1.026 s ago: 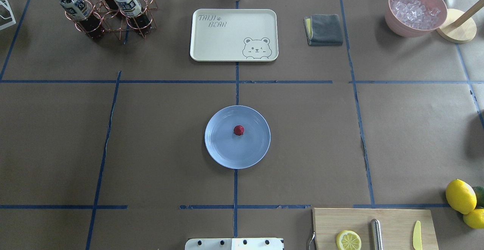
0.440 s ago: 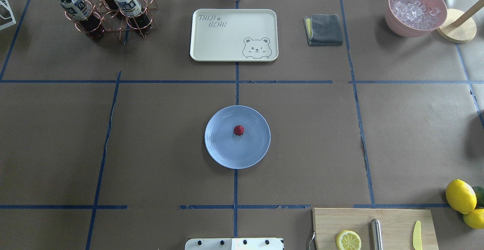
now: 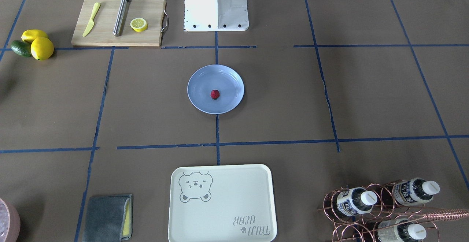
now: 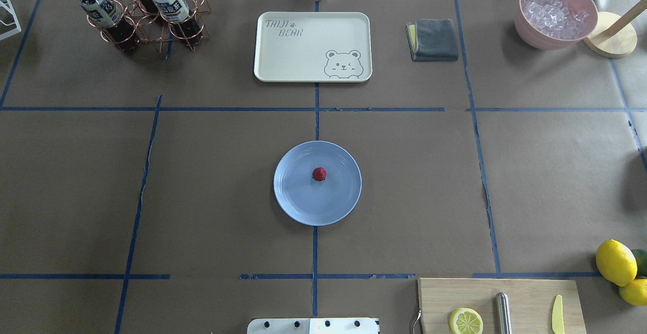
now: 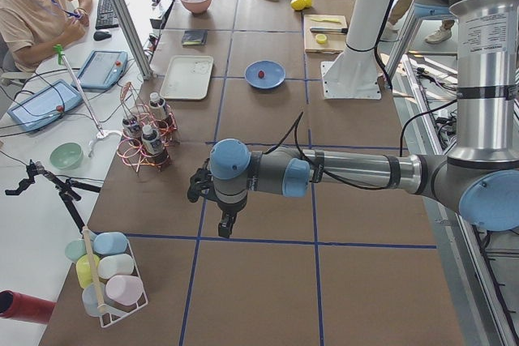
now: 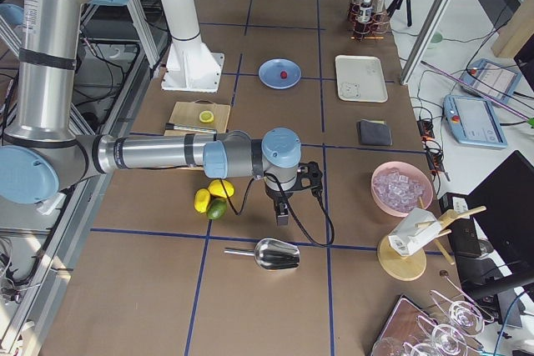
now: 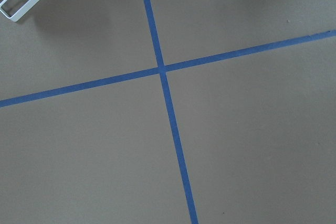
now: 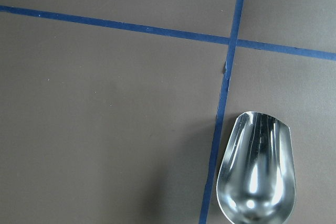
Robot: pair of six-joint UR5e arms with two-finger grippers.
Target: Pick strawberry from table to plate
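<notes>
Frontally, a tiny dark-red strawberry (image 3: pixel 215 94) is lying near the middle of a round, glossy light-blue plate (image 3: pixel 199 84). The plate is sitting over a blue tape line on the brown paper-covered counter (image 3: pixel 146 99). A cream rectangular tray with a bear drawing (image 3: pixel 234 198) is lying apart from the plate, on the operators' side.

Overhead exterior view: the strawberry is resting on the plate, slightly off centre toward the tray.

Exterior left view: the near arm is stretching low over the counter. Its left pincer (image 5: pixel 225 224) is pointing down above a tape line, well apart from the plate; whether it is released or clenched cannot be told.

Exterior right view: the right pincer (image 6: pixel 282 213) is hanging downward near a shiny metal scoop (image 6: pixel 267 253), likewise well apart from the plate, and its state cannot be told.

Left wrist view: two tape lines are crossing on bare paper.

Right wrist view: the scoop is lying right beside a tape line.
</notes>
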